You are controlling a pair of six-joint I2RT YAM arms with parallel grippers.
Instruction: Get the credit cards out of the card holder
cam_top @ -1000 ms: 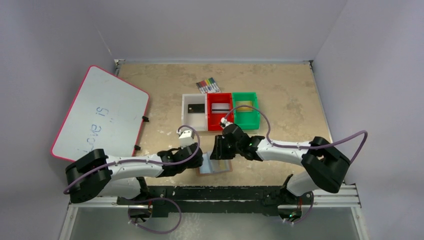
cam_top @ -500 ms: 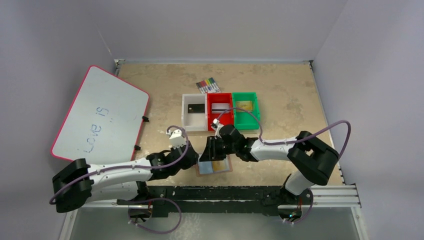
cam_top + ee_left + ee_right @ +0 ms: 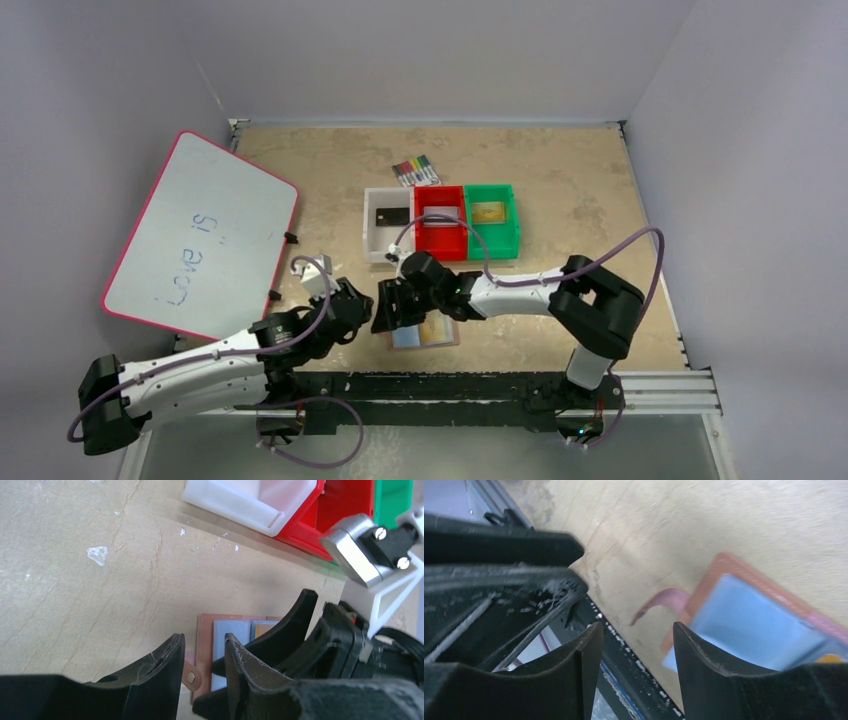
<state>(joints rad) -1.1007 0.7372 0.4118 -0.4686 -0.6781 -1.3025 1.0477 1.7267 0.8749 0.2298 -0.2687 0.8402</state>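
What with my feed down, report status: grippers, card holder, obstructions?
Left gripper open, right gripper open, only the right at card holder edge. Holder lies open, gold card in pocket. Nothing blocking.

- A beige, stone-patterned flat desk (image 3: pixel 580 180) fills the middle of the top view, scuffed with small white flecks.
- A big rectangular red-rimmed whiteboard (image 3: pixel 200 235) with handwriting sits at the left of the frame, reaching past the desk's left edge.
- A small pack of coloured markers (image 3: pixel 415 170) lies upper centre.
- Just below it stand three plastic bins touching in a row: white bin (image 3: pixel 368 225), red bin (image 3: pixel 440 250), green bin (image 3: pixel 492 244).
- A tan-brown bifold card holder (image 3: pixel 435 335) lies open at lower centre, light-blue pockets upward, partly covered.
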